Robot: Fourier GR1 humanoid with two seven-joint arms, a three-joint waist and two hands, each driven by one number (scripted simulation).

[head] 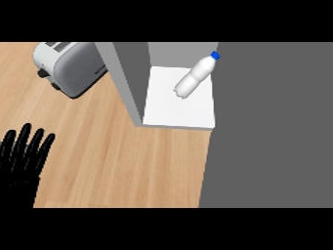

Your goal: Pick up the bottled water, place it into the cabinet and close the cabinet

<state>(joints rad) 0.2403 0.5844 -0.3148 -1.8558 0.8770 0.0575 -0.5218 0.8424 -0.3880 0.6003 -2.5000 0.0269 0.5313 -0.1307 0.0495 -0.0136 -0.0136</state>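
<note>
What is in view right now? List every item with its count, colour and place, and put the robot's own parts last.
bottled water: one, clear white with a blue cap, lying tilted on the cabinet's white shelf, cap toward the upper right.
cabinet: one, grey walls with a white shelf inside, at the upper middle; its interior is open to view.
grey panel: one, dark grey, filling the right side; possibly the cabinet's door, cannot tell.
toaster: one, silver grey with black knobs, at the upper left on the counter.
counter: one, light wood, across the left and centre.
left hand: one, black, at the lower left, fingers straight and up, resting, holding nothing.
right hand: not in view.
</note>
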